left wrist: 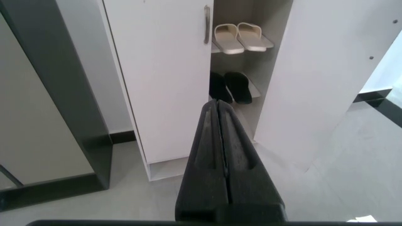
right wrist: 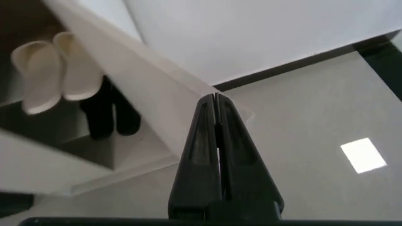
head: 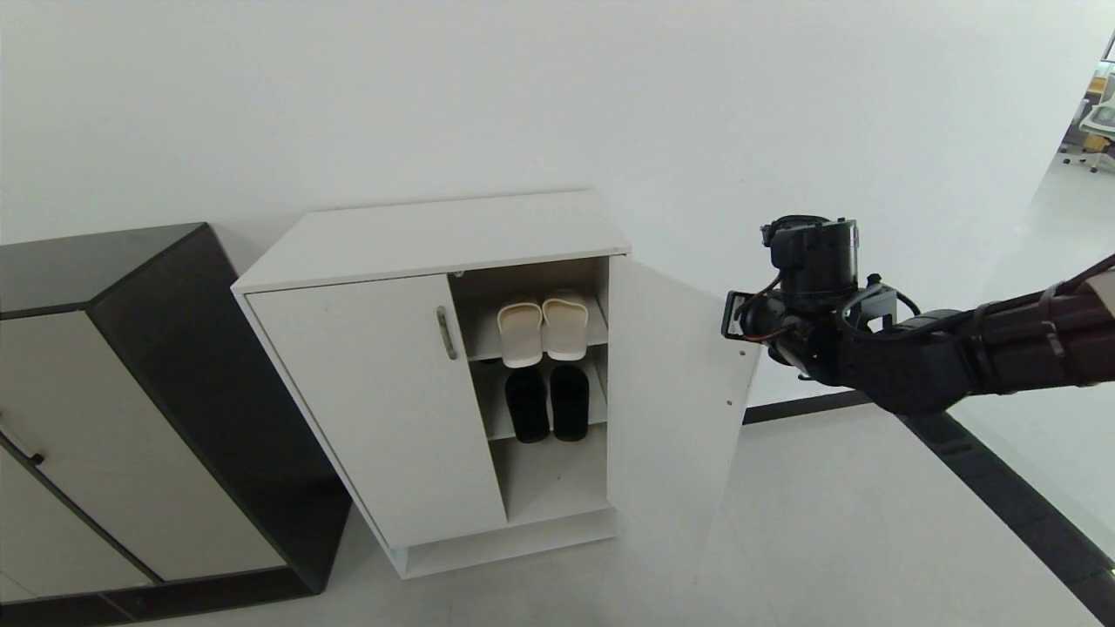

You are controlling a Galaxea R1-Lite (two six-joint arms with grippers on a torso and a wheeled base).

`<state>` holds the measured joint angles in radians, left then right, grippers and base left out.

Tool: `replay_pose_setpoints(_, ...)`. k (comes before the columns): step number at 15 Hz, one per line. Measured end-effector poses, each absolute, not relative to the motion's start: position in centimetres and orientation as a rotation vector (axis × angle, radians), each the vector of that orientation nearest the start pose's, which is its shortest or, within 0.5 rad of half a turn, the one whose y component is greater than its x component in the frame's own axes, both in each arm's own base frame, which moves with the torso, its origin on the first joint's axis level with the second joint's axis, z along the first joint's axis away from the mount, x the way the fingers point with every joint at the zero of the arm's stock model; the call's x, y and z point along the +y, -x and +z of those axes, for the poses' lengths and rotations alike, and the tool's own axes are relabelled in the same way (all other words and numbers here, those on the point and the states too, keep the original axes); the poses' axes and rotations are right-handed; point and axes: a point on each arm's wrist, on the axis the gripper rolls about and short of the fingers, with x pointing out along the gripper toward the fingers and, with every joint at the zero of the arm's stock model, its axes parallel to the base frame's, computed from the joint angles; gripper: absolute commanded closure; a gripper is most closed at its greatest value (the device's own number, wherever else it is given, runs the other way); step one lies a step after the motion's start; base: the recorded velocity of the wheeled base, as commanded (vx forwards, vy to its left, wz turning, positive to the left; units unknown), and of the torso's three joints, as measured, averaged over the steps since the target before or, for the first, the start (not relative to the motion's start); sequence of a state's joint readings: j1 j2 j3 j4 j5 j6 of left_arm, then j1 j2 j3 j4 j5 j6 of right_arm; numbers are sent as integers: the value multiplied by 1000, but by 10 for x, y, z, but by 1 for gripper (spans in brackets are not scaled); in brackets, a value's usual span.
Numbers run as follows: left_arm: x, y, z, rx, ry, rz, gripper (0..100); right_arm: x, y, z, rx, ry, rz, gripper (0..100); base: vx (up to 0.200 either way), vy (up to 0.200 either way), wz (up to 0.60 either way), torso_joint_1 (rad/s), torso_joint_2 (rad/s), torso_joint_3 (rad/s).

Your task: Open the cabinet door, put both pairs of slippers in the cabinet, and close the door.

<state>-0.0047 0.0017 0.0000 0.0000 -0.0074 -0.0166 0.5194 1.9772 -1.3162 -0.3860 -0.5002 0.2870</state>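
Nearest, finds the left pincer (left wrist: pixel 217 107) pressed together with nothing in it, held low before the closed left door (head: pixel 375 409) of the cabinet (head: pixel 435 231). Finds the right pincer (right wrist: pixel 215 100) pressed together too and without load, just beside the free edge of the open right door (head: pixel 671 392); cannot tell whether touching it. Judging from both pairs inside, leaves only the closing of that door. Could slip off the thin edge, because of the narrow contact of shut fingers and the arc of the swinging panel. Could push the door wider instead of shut, with contact on the inner face and not the outer one. Could slam and bounce open with too quick a push, or shift the cabinet on the floor (head: pixel 871 522). Farther in, shows the white slippers (head: pixel 542 329) side by side on the upper shelf (head: pixel 598 335), heels at its front edge and seemingly a little over it. Shows the black slippers (head: pixel 549 402) on the middle shelf (head: pixel 492 422) below, heels also close to the front edge. Could catch those heels with the closing door and leave a gap, or shove one pair askew. Better to check for a gap beside the handle (head: pixel 446 333) after closing.
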Motion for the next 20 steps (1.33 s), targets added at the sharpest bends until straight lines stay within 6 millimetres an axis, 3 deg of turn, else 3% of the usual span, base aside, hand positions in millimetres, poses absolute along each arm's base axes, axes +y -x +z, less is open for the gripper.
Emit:
replay_pose_setpoints(4, 0, 23, 76, 2, 17, -12, 100, 206, -316, 213, 234, -146, 73, 100, 0, 0, 0, 0, 0, 0)
replay_pose_setpoints(7, 0, 23, 76, 2, 17, -12, 100, 205, -319, 210, 239, -143, 65, 100, 0, 0, 0, 0, 0, 0)
replay_pose_setpoints(13, 0, 23, 76, 2, 16, -12, 100, 213, -333, 183, 291, -113, 55, 100, 0, 0, 0, 0, 0, 0)
replay_pose_setpoints(20, 0, 23, 76, 2, 17, -11, 100, 248, -292, 173, 365, -111, 261, 100, 0, 0, 0, 0, 0, 0)
